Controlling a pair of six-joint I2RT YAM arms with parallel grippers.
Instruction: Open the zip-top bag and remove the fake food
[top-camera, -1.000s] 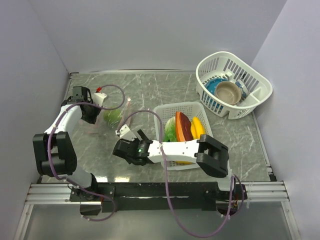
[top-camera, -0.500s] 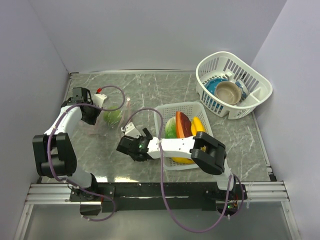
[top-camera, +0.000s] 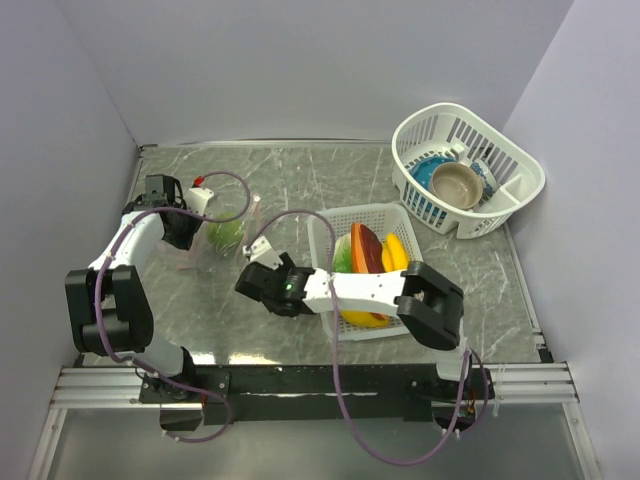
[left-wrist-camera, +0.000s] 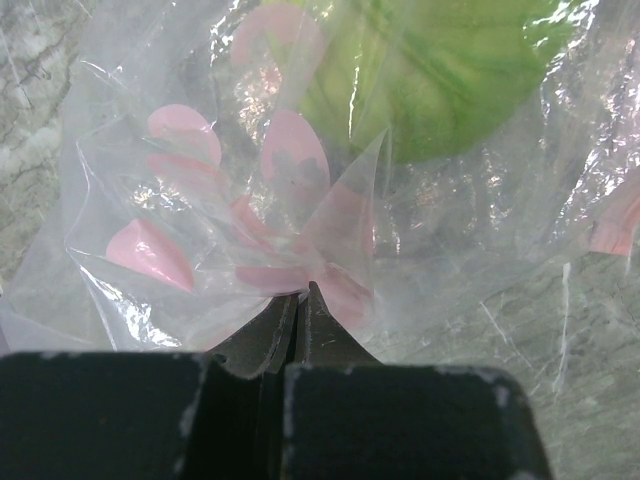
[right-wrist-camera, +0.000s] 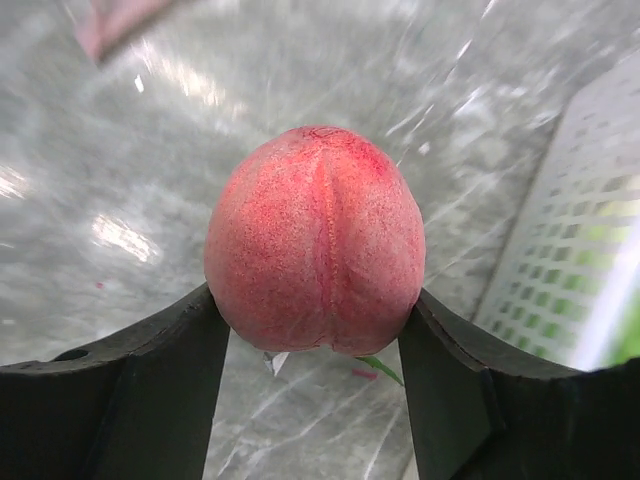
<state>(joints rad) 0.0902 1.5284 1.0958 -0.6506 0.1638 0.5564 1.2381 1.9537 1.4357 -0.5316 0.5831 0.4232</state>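
Observation:
The zip-top bag lies crumpled at the left of the table, clear with pink petal prints. A green leafy piece is still inside it and also shows in the left wrist view. My left gripper is shut on a fold of the bag's plastic. My right gripper is shut on the pink-red round fruit and holds it above the table, just left of the white tray. The fruit is hidden in the top view.
The white perforated tray holds lettuce, an orange and dark red slice and a banana; its wall shows in the right wrist view. A round white basket with blue and tan bowls stands back right.
My right gripper has moved a little to the right and away from me, toward the tray, with the fruit in it. The left gripper and the bag have stayed put.

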